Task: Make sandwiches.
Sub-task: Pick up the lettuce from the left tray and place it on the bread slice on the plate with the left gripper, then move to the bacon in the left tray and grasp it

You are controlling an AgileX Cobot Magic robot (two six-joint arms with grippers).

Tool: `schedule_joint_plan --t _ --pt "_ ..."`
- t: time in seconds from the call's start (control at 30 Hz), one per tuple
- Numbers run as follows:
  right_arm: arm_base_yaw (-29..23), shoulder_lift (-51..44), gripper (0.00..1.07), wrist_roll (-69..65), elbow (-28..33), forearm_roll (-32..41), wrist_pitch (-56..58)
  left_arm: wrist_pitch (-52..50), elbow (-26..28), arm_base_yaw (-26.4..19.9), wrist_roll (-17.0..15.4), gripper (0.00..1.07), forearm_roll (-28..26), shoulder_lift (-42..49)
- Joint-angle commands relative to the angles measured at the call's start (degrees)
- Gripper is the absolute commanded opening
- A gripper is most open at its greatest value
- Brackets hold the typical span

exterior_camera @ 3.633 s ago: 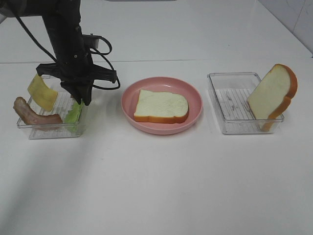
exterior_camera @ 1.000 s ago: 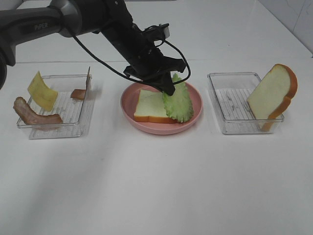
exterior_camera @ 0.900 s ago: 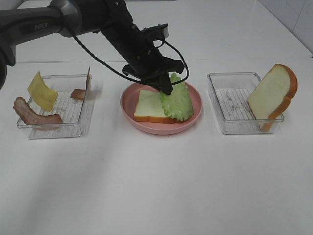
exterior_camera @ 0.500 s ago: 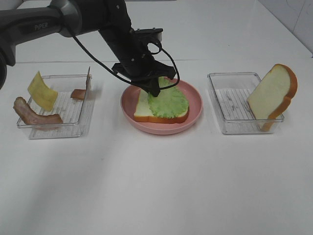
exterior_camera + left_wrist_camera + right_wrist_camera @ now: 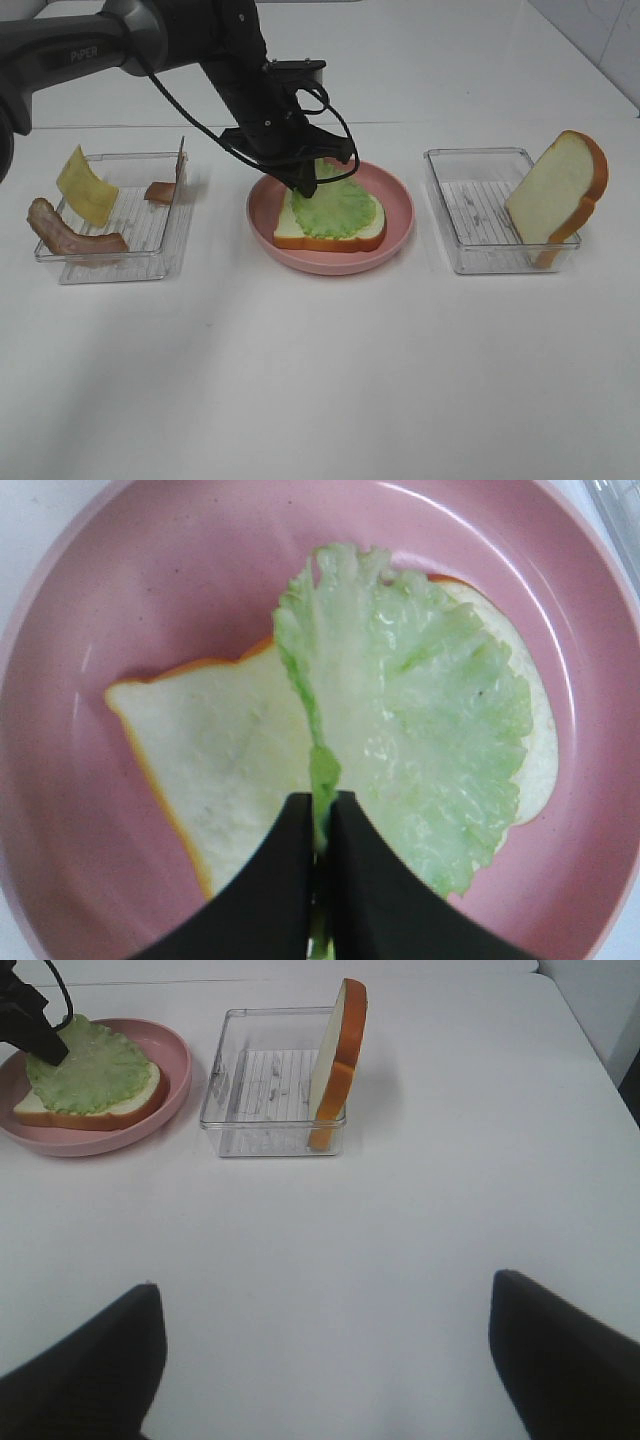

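Left tool [image 5: 306,186] hangs over the back-left rim of the plate [image 5: 398,205], jaws pinched narrow on the stem edge of the lettuce [image 5: 338,210]. The lettuce slopes down from the jaws onto the slice [image 5: 330,241] and covers most of its top. In the wrist view, bare bread shows on one side of the stem. The plate sits mid-table.

In the way: the left arm [image 5: 200,40] and its cable loop [image 5: 340,120] cross the plate's back rim and hide the back edge of the lettuce from the high camera.

Left tray [image 5: 150,264], toward the table's left edge:
- cheese [image 5: 85,186] leans at the left wall
- bacon [image 5: 68,236] is draped over the front-left corner
- a small bacon bit [image 5: 160,191] lies by the right wall

Right tray [image 5: 470,157], toward the right edge, holds a spare slice [image 5: 555,195]. It stands on edge, tilted, at the front-right corner.

Right tool [image 5: 322,1288] shows only in its own wrist view, fingers wide apart with bare table between them.
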State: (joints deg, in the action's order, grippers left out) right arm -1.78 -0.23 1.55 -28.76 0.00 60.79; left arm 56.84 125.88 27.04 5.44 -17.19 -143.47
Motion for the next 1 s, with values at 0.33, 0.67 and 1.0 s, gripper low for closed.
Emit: schedule_joint_plan --t 0.33,0.67,1.0 --pt "0.0 -1.2 0.85 0.5 0.1 0.0 -0.6 7.8 1.8 0.3 -8.3 1.02 8.9 7.4" --pt "0.0 -1.2 0.85 0.5 0.1 0.0 -0.6 16.3 1.9 -1.4 -11.9 1.02 12.3 14.0" --pt "0.0 -1.2 0.85 0.5 0.1 0.0 -0.6 16.3 1.9 -8.7 -11.9 1.02 12.6 13.7"
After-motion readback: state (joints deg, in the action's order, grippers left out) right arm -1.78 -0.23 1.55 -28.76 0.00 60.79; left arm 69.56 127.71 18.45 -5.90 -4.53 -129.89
